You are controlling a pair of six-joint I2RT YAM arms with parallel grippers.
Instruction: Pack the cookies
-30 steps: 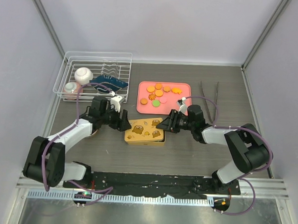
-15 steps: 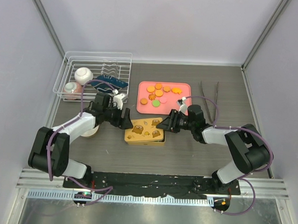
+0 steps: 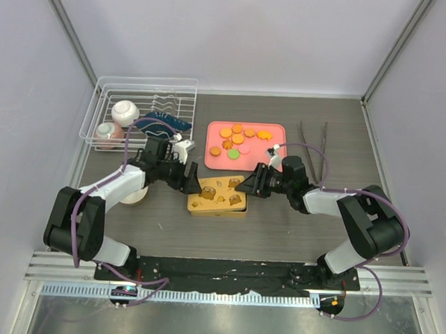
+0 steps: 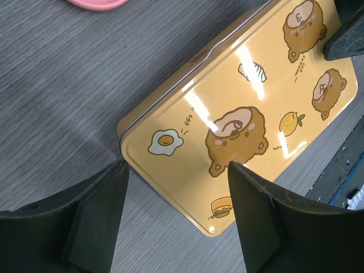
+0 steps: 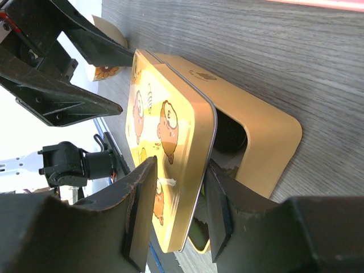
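Your left fingers (image 4: 96, 216) are wide, straddling the tin (image 4: 250, 131) corner: clamp the base so it can't slide. Right fingers (image 5: 136, 210) pinch the lid (image 5: 170, 142), ajar; lift straight up. Cookies (image 3: 238, 138) sit on the pink tray (image 3: 253, 162).

Cookies (image 3: 238, 138) on pink tray (image 3: 271, 153) (tin (image 3: 218, 197) nearby).

Bright, even overhead light fills the top view, leaving faint soft shadows on the worktop (image 3: 294, 230). White glare streaks cross the tin lid (image 4: 244, 108) in the left wrist view. Close up, the left hand (image 4: 176, 169) and right hand (image 5: 181, 164) show dark and blurred; the right wrist view's left edge blows out white.
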